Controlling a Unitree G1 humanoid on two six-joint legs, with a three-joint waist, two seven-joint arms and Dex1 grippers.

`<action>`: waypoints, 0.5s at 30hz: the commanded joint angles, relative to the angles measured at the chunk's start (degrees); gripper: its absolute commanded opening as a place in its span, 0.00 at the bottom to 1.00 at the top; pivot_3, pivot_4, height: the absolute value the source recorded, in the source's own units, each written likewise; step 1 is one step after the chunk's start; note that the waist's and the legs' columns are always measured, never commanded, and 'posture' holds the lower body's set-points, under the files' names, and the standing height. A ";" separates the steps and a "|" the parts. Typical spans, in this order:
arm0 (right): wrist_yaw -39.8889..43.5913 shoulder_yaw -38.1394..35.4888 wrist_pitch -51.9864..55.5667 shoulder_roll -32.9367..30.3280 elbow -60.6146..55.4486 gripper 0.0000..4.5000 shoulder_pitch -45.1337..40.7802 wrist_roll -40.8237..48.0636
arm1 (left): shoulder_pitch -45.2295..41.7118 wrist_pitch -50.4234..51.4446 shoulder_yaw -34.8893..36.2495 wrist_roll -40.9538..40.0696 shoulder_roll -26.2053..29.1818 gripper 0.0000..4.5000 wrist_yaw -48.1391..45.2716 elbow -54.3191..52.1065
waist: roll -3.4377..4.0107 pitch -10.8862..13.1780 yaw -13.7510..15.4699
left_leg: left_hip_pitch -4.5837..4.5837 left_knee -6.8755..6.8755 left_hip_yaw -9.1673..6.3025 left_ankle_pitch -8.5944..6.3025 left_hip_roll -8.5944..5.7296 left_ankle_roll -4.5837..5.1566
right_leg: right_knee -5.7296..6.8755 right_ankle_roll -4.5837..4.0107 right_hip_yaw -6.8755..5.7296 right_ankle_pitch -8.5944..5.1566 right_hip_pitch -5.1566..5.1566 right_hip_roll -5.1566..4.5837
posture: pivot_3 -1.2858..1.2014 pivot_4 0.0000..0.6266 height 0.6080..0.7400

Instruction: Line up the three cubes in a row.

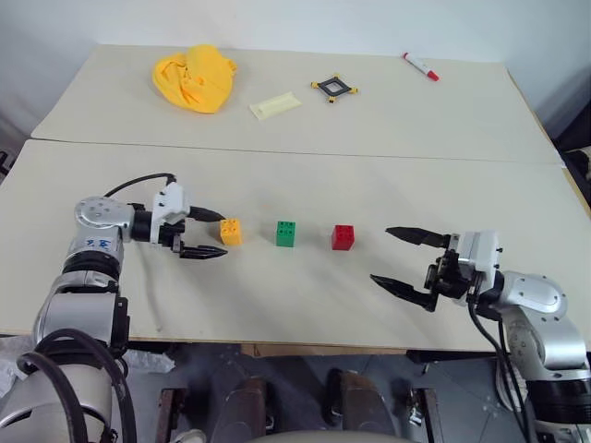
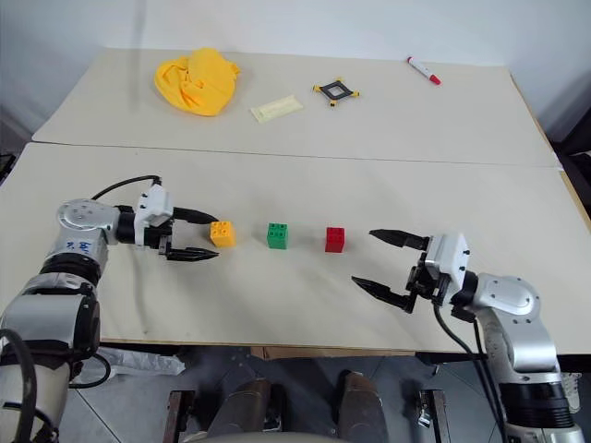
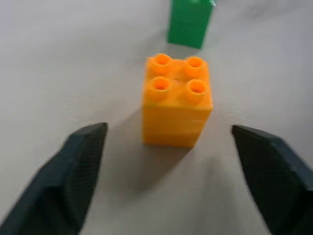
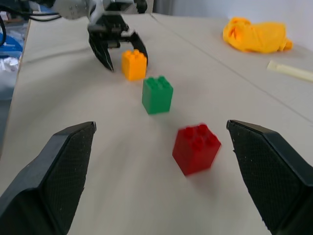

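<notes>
We have the three cubes sitting in a row on the near table (image 1: pixel 305 305), running left to right: orange cube (image 1: pixel 231 232), green cube (image 1: pixel 286 233), red cube (image 1: pixel 343 237). All three upright, studs up, apart from each other with roughly even gaps.

Our left gripper (image 1: pixel 211 234) is just left of the orange cube, fingers spread wide, one tip on the far side and one on the near side of the cube's left face. In the left wrist view the orange cube (image 3: pixel 177 100) stands between the two fingers (image 3: pixel 73 181) with clear table on both sides, so nothing is held. The green cube (image 3: pixel 190 22) shows right behind it.

Our right gripper (image 1: pixel 395 256) is to the right of the red cube and apart from it, jaws also wide, holding nothing. From the right wrist view the red cube (image 4: pixel 196 148) is nearest, then the green cube (image 4: pixel 157 94), then the orange cube (image 4: pixel 134 64), with the left gripper (image 4: pixel 117 49) around the far end of the line.

On the far table (image 1: pixel 416 120): yellow cloth (image 1: pixel 194 79) at left, a pale strip (image 1: pixel 275 105) beside it, a black frame (image 1: pixel 334 88) with yellow corners, and a red-capped marker (image 1: pixel 420 66) at far right. All well away from the cubes.
</notes>
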 commanded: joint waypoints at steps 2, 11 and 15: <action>7.97 -2.00 -0.69 -4.56 7.46 1.00 -6.09 1.27 | 6.30 5.26 6.11 -7.61 5.14 1.00 -5.79 -9.84 | 0.01 0.00 -0.44 | 0.02 -0.01 0.01 0.00 0.02 0.00 | 0.00 0.00 0.01 0.00 0.00 0.00 | 0.52 0.24 1.00; 21.27 0.59 -4.79 -11.28 23.57 1.00 -17.63 -3.77 | 13.97 9.34 9.56 -8.83 10.83 1.00 1.15 -17.50 | 0.04 0.03 -0.29 | -0.01 0.08 -0.11 0.00 -0.01 0.00 | 0.02 0.00 -0.03 0.00 0.07 -0.05 | 0.52 0.24 1.00; 19.70 0.35 -5.86 -10.41 24.84 1.00 -19.22 -4.46 | 13.87 7.06 9.92 -9.34 9.81 1.00 1.25 -20.87 | 0.04 0.03 0.15 | -0.01 0.10 -0.14 0.00 -0.02 0.00 | 0.03 0.00 -0.04 0.00 0.07 -0.08 | 0.52 0.24 1.00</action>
